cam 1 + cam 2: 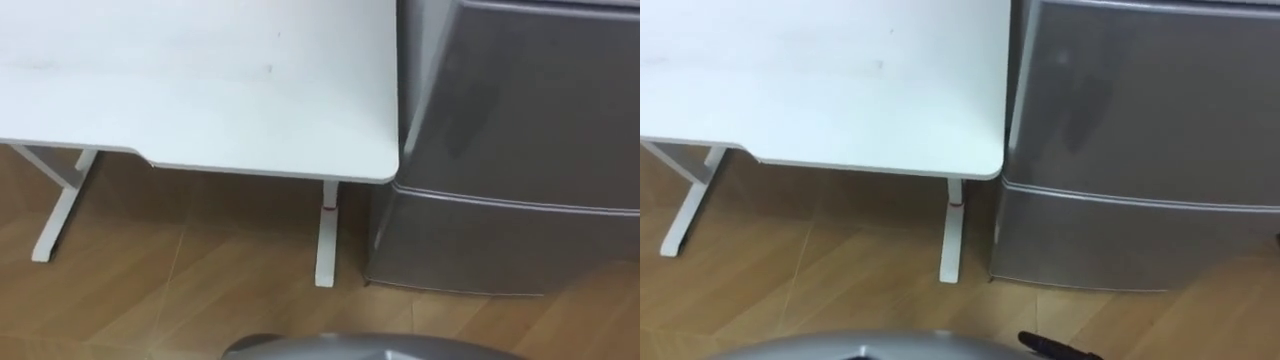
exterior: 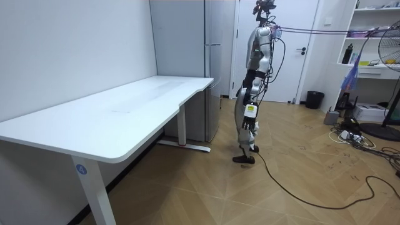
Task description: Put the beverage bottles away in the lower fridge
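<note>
Drinks are what you have to move, but where they are you cannot tell from here. The worktop (image 1: 200,90) ends against the grey fridge (image 1: 520,120), and the robot stands on the wood floor facing that corner. The lower fridge door (image 1: 500,245) is shut, smooth-fronted, with a seam along its top.

The left robot hand (image 2: 250,80) hangs by the hip in the room view, too small for you to tell whether it is open, closed or holding anything.

Expect bottles or cans to be stiff, smooth-walled and fairly heavy when full, possibly slick. Wrap round the middle of the body, not the cap, and keep them upright. For the lower door, no handle shows, so you will probably need to hook its top seam or an edge, bending low.
</note>
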Controlling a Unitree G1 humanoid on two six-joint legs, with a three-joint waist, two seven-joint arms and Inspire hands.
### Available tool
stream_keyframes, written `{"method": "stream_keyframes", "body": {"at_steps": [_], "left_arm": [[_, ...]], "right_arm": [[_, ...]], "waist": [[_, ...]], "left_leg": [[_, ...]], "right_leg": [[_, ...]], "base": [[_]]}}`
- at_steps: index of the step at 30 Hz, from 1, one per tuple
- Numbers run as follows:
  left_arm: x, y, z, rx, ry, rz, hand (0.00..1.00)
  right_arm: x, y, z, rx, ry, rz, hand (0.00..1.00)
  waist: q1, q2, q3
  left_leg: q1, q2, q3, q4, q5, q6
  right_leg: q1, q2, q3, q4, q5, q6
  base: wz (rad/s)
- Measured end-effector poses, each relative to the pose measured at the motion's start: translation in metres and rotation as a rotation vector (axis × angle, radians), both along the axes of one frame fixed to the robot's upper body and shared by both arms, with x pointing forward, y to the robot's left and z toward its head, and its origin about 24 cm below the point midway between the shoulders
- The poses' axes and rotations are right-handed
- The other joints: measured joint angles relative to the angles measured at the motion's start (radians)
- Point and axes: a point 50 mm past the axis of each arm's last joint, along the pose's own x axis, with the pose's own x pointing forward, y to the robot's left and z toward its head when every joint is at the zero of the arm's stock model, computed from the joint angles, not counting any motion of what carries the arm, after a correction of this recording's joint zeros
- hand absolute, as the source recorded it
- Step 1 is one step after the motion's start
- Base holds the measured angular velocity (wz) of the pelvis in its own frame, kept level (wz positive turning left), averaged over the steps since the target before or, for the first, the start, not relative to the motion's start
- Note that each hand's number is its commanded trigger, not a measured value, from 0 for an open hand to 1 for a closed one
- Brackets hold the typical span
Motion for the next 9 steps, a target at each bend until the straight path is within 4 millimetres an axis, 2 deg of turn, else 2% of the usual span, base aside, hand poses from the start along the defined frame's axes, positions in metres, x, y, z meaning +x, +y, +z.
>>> {"method": "stream_keyframes", "body": {"at_steps": [4, 9], "left_arm": [[0.004, 0.0, 0.0, 0.004, -0.009, -0.008, 0.0], [0.025, 0.002, 0.0, 0.009, -0.058, -0.023, 0.0]], "right_arm": [[-0.003, 0.004, -0.001, -0.006, 0.014, -0.03, 0.0], [-0.002, 0.005, -0.002, -0.004, 0.013, -0.046, 0.0]], "waist": [[-0.013, -0.008, -0.0022], [-0.028, -0.017, -0.0018]], "left_leg": [[0.001, 0.001, 0.011, -0.002, 0.001, 0.0], [-0.002, 0.003, 0.022, -0.006, 0.0, 0.0]], "right_leg": [[-0.009, 0.002, 0.016, 0.0, -0.001, -0.001], [-0.017, 0.005, 0.025, 0.004, 0.004, -0.004]], "base": [[-0.06], [-0.07]]}}
